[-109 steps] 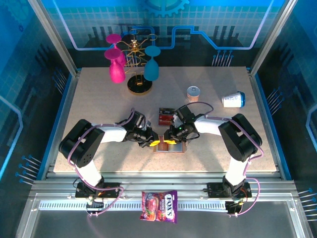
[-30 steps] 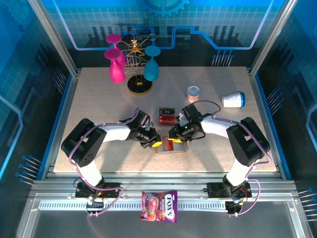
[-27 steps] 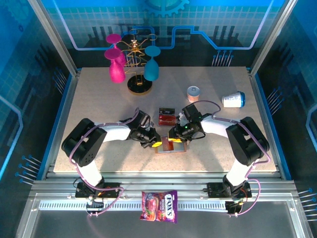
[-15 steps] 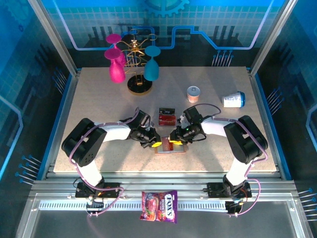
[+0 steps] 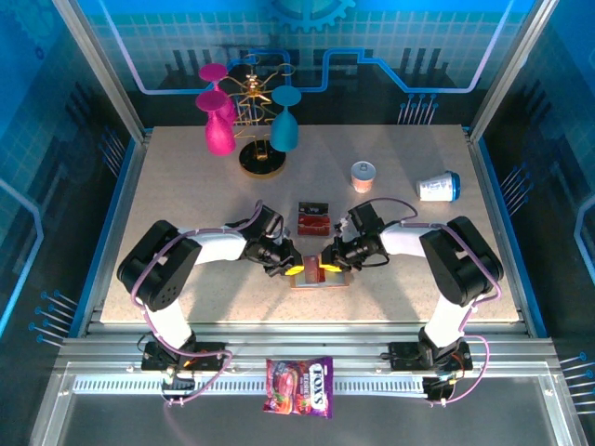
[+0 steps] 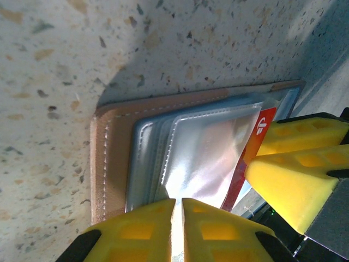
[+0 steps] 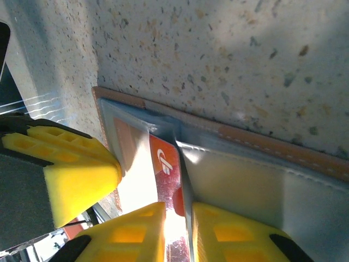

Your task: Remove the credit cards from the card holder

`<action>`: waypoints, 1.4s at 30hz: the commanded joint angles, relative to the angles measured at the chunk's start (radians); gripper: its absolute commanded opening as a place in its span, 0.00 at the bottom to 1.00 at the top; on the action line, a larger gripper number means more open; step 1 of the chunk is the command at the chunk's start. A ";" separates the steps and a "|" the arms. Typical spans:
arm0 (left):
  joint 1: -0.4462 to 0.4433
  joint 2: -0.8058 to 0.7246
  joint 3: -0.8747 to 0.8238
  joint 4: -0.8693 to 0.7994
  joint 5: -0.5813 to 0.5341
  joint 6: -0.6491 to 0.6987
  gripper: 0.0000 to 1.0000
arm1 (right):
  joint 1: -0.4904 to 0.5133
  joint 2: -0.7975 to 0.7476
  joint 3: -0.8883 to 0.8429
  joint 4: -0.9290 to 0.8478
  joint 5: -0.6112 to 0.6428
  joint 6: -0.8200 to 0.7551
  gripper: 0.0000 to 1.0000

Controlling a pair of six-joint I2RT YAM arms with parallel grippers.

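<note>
The tan card holder (image 5: 342,278) lies open on the table between both arms. Its leather edge (image 6: 106,158) and grey-blue pockets face the left wrist view. My left gripper (image 6: 179,201) (image 5: 292,268) is shut on a shiny clear sleeve of the holder. A red credit card (image 7: 165,159) (image 6: 265,123) sticks out of a pocket by the fold. My right gripper (image 7: 178,206) (image 5: 326,263) has its jaws drawn close around that card, one finger lying on the grey pocket. Two more cards, one black and one red, lie on the table just behind the holder.
A gold rack with pink and teal goblets (image 5: 246,121) stands at the back. A small can (image 5: 363,174) and a tipped cup (image 5: 437,187) lie back right. A candy bag (image 5: 299,386) rests on the front rail.
My right gripper has slid a little right onto the holder's fold, and its jaws have narrowed around the red card. The left gripper has held still.
</note>
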 commanded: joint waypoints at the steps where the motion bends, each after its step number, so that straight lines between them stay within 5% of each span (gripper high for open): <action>1: -0.001 0.034 0.007 -0.070 -0.030 0.018 0.14 | -0.010 0.014 -0.023 0.029 -0.029 0.015 0.19; 42: 0.008 0.013 0.005 -0.071 -0.035 0.030 0.14 | -0.091 -0.162 -0.044 -0.205 0.081 -0.110 0.11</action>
